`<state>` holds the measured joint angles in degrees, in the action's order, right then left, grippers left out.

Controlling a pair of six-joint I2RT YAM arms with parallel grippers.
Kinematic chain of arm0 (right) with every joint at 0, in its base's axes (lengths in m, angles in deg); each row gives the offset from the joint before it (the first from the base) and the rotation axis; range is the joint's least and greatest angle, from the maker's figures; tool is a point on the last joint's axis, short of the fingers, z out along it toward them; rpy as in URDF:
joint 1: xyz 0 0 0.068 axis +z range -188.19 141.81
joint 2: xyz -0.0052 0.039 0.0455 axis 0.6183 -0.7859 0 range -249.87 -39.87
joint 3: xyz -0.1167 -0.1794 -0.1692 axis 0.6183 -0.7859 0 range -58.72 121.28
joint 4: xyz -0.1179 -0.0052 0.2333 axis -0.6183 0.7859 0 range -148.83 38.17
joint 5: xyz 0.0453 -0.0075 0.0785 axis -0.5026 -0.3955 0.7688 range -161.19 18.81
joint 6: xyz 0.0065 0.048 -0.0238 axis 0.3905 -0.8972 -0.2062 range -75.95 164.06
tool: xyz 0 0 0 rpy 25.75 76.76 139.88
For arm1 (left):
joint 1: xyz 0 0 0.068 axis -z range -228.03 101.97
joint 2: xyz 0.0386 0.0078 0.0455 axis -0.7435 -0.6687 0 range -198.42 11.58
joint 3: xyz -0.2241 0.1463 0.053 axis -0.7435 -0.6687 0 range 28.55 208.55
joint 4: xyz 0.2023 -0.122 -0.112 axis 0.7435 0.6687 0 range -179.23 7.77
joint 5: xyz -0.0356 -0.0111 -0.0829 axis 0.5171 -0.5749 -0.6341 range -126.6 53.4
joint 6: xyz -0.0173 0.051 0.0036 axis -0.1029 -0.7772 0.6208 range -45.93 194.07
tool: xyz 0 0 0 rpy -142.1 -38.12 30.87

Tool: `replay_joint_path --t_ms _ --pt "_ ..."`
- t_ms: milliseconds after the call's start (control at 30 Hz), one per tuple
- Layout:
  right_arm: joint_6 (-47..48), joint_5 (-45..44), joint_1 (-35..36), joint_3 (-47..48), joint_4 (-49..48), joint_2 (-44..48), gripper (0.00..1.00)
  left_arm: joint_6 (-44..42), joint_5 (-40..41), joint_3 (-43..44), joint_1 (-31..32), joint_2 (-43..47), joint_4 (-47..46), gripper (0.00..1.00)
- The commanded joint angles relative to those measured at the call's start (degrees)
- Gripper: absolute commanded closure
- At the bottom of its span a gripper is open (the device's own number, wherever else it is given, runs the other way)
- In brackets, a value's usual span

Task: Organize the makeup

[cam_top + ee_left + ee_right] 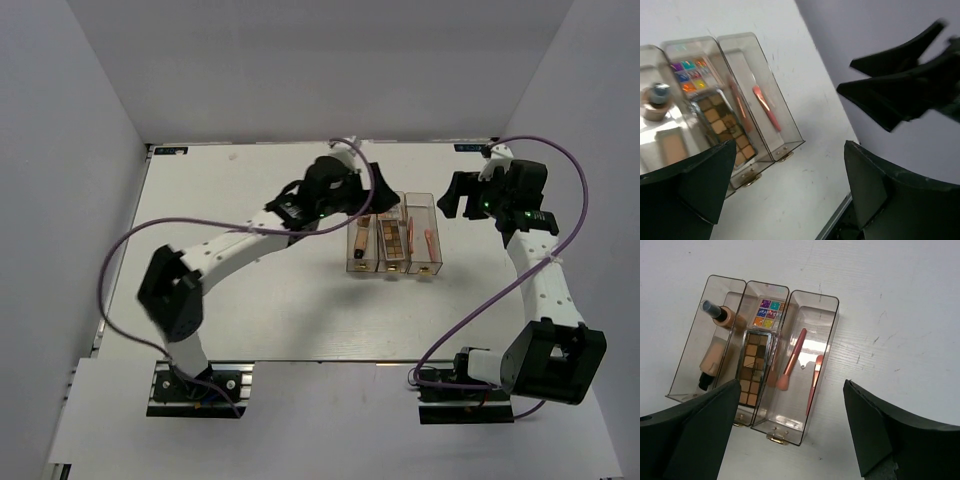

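Top external overlooks the whole desk [250, 310] from above; both closer wrist views share the three clear boxes [820, 320].

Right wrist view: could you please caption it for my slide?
Open right gripper above three clear boxes holding bottles, palettes and pink sticks.

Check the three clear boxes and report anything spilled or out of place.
Nothing stands out. Bottles lie in the left box, palettes in the middle box, pink sticks in the right box; nothing lies loose outside.

Both arms extended, claws empty.
Left claw [790, 146] and right claw [791, 384] spread wide; left arm [230, 245] stretches forward-right, right arm [545, 285] bends inward at the wrist.
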<state>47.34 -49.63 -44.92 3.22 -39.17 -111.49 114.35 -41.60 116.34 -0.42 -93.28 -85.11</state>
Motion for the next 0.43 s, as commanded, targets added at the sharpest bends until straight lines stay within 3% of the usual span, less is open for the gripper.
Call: replay_joint_path --t_ms 0,400 --pt "-1.09 0.41 -0.22 1.17 2.84 0.25 0.11 -2.83 2.44 -8.65 -2.43 11.24 1.05 0.02" --pt "-0.13 -1.78 -0.05 -3.21 2.4 7.98 0.11 -1.7 17.63 -40.65 -6.83 50.7 16.96 0.02"
